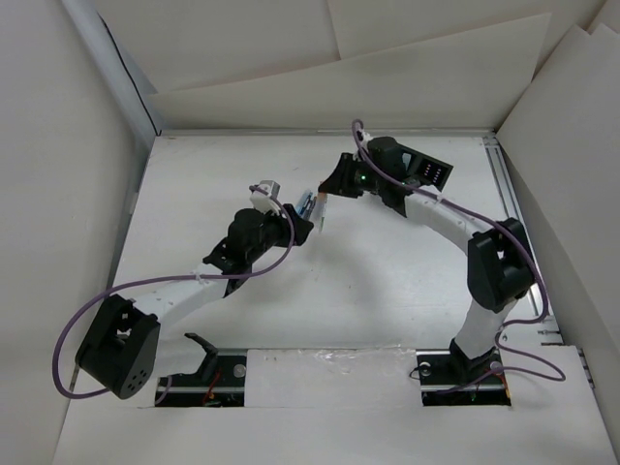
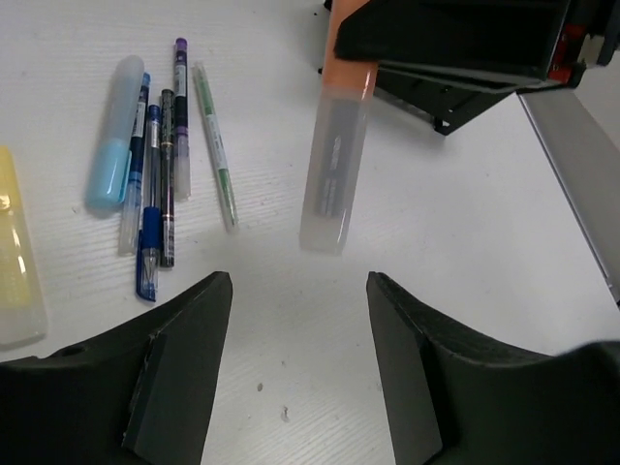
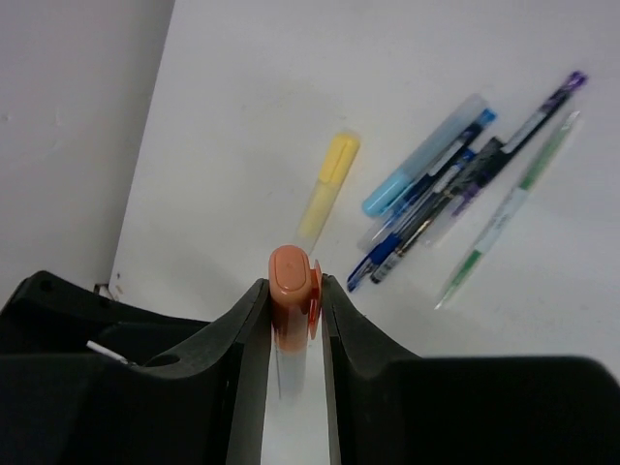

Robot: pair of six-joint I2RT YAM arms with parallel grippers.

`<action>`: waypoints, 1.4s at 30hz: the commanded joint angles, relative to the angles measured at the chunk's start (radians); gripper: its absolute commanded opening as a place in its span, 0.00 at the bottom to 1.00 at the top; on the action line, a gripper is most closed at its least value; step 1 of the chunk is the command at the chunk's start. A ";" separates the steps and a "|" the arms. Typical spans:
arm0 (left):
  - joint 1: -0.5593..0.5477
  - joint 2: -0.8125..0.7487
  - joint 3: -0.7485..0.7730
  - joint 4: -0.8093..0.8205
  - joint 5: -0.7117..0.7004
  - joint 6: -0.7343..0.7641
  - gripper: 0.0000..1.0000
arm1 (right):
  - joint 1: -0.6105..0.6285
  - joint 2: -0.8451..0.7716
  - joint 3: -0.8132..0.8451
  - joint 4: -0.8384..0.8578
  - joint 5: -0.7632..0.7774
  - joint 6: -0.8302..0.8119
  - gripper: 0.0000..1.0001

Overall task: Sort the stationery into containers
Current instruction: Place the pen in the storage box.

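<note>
My right gripper point(image 3: 294, 283) is shut on an orange highlighter point(image 3: 289, 276) with a clear body and holds it above the table. In the left wrist view the highlighter point(image 2: 334, 165) hangs from the right gripper point(image 2: 446, 34). My left gripper point(image 2: 298, 281) is open and empty, just short of the highlighter. A pale yellow highlighter point(image 3: 329, 184), a light blue highlighter point(image 3: 426, 155), blue and dark pens point(image 3: 417, 228) and a green pen point(image 3: 509, 208) lie together on the table. In the top view both grippers meet at mid-table, the left point(image 1: 308, 225) and the right point(image 1: 327, 186). I cannot make out the black divided box.
White walls close in the table point(image 1: 387, 291) on the left, back and right. A metal rail point(image 1: 509, 203) runs along the right edge. Purple cables trail from both arms.
</note>
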 commanded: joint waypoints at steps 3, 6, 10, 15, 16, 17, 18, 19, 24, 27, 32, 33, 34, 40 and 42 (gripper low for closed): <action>0.002 -0.008 0.017 0.049 -0.048 0.004 0.55 | -0.110 -0.052 0.021 0.046 0.060 0.007 0.01; 0.002 -0.017 0.027 0.006 -0.122 -0.006 0.55 | -0.196 -0.072 0.043 0.046 0.073 0.016 0.01; 0.002 0.088 0.115 -0.173 -0.341 -0.070 0.54 | -0.308 -0.127 0.043 0.046 0.287 0.016 0.01; 0.042 0.201 0.186 -0.288 -0.402 -0.095 0.52 | -0.364 -0.143 0.053 0.046 0.556 0.007 0.01; 0.053 0.233 0.200 -0.299 -0.426 -0.107 0.52 | -0.364 -0.129 0.066 0.046 0.588 -0.002 0.01; 0.053 0.245 0.200 -0.310 -0.467 -0.116 0.52 | -0.373 -0.129 0.066 0.046 0.634 -0.014 0.01; 0.053 0.256 0.212 -0.321 -0.483 -0.116 0.52 | -0.373 -0.114 0.078 0.046 0.656 -0.014 0.01; 0.053 0.267 0.212 -0.321 -0.492 -0.116 0.52 | -0.373 -0.095 0.093 0.046 0.674 -0.029 0.01; 0.053 0.337 0.258 -0.348 -0.532 -0.116 0.52 | -0.373 -0.048 0.151 0.046 0.752 -0.076 0.01; 0.053 0.360 0.271 -0.359 -0.541 -0.116 0.52 | -0.364 -0.025 0.170 0.046 0.794 -0.114 0.01; 0.053 0.392 0.281 -0.359 -0.550 -0.116 0.52 | -0.353 -0.025 0.149 0.058 0.812 -0.123 0.01; 0.053 0.392 0.281 -0.359 -0.550 -0.116 0.52 | -0.339 -0.015 0.138 0.067 0.823 -0.123 0.01; 0.053 0.402 0.281 -0.370 -0.550 -0.116 0.52 | -0.323 -0.015 0.138 0.067 0.840 -0.123 0.01; 0.053 0.402 0.281 -0.381 -0.572 -0.116 0.55 | -0.264 0.012 0.129 0.067 0.907 -0.145 0.01; 0.053 0.412 0.281 -0.371 -0.558 -0.105 0.55 | -0.241 0.012 0.118 0.067 0.919 -0.145 0.01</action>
